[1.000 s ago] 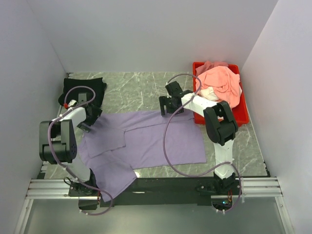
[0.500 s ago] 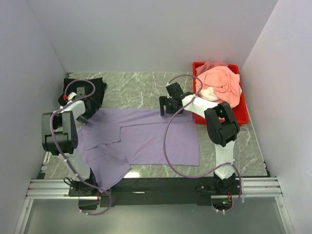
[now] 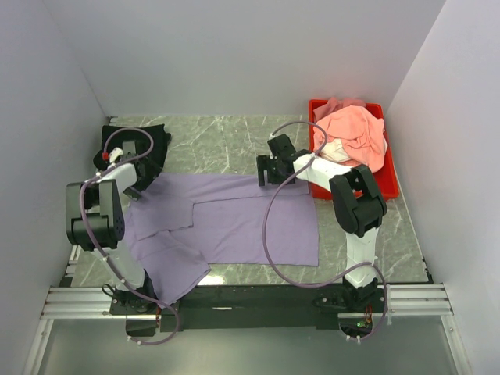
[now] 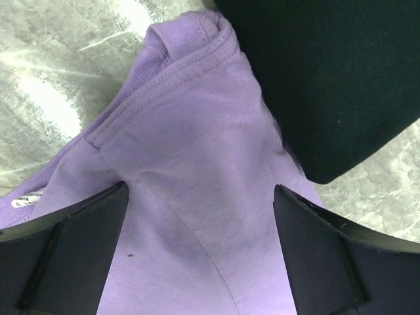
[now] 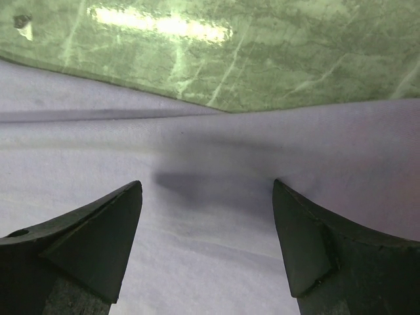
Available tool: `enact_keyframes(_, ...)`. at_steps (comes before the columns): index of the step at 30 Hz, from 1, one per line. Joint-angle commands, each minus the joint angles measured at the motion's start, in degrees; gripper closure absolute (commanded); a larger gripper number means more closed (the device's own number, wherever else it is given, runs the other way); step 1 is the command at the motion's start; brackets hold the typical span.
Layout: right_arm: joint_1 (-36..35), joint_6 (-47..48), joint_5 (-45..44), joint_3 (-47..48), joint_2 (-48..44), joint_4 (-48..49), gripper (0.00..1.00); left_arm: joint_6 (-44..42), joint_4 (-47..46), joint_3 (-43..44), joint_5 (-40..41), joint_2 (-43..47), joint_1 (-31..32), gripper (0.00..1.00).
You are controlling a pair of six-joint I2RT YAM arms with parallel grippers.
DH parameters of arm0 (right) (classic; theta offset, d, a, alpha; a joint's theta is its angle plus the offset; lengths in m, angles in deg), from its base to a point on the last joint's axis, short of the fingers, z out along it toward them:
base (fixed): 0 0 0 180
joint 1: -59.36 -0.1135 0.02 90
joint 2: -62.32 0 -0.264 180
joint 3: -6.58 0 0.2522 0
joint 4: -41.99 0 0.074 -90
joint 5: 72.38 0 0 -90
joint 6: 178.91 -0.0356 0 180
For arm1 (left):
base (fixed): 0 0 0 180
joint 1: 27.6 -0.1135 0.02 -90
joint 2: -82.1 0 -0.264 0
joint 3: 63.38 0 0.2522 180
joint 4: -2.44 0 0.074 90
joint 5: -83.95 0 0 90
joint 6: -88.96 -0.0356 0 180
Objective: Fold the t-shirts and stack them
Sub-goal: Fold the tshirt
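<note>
From above I see the lavender t-shirt (image 3: 234, 223) spread flat on the table (image 3: 226, 144). The wrist views show my left gripper (image 4: 200, 197) gaping over its collar beside the black t-shirt (image 4: 328, 79), and my right gripper (image 5: 207, 190) apart over its far edge, both empty.

Bare counter (image 3: 226, 148) at the back middle
Black t-shirt (image 3: 152, 139) fills the far-left corner — red tray (image 3: 389, 183) the far-right.

The lavender t-shirt (image 3: 234, 223) lies flat and partly folded mid-bench (image 3: 226, 148), its collar touching the black shirt (image 3: 148, 141) folded at the far-left corner. The salmon-pink shirt (image 3: 355, 133) sits heaped in the red tray (image 3: 388, 186).
</note>
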Motion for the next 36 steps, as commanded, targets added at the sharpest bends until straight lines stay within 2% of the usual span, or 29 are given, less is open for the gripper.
enact_keyframes(1, 0.5, 1.0, -2.8, 1.5, -1.8, -4.6, 0.13, -1.6, 3.7, 0.0, -0.7, -1.3, -0.9, 0.01)
enact_keyframes(6, 0.4, 2.7, -2.8, 7.9, -3.5, -7.7, 0.13, -0.2, 7.7, -0.4, -2.0, 8.5, 0.4, 0.01)
enact_keyframes(8, 0.4, 3.0, -2.8, 8.6, -5.3, -8.2, 0.12, 1.9, 12.4, -0.7, -0.8, 12.4, 2.2, 0.01)
enact_keyframes(12, 0.3, 2.7, -2.0, 5.2, -10.2, -7.0, 0.12, 6.0, 22.8, -2.5, 3.6, 23.7, 10.9, 0.01)
enact_keyframes(16, 0.2, 1.8, -1.8, 1.5, -13.3, -6.3, 0.12, 9.6, 29.8, -8.7, 2.2, 33.1, 15.4, 0.01)
enact_keyframes(20, 0.3, 1.6, -0.5, -0.6, -14.8, -5.5, 0.11, 14.0, 34.8, -15.8, -0.3, 42.0, 25.1, 0.01)
enact_keyframes(21, 0.3, 1.4, -0.5, -0.9, -15.0, -5.6, 0.11, 15.6, 38.8, -17.2, -0.1, 44.1, 26.9, 0.01)
enact_keyframes(25, 0.2, 1.4, 0.1, -1.6, -15.3, -5.4, 0.11, 24.0, 44.2, -20.8, -3.1, 48.4, 35.7, 0.03)
enact_keyframes(30, 0.2, 1.5, 0.0, -2.0, -15.2, -5.7, 0.11, 37.1, 47.9, -25.3, -7.2, 51.4, 49.9, 0.04)
enact_keyframes(32, 0.2, 1.6, 0.0, -2.0, -15.1, -5.7, 0.11, 41.5, 47.0, -26.4, -9.8, 50.3, 56.4, 0.05)
enact_keyframes(36, 0.2, 1.7, -0.1, -2.1, -15.0, -5.6, 0.11, 47.5, 49.5, -25.6, -10.5, 45.3, 64.8, 0.04)
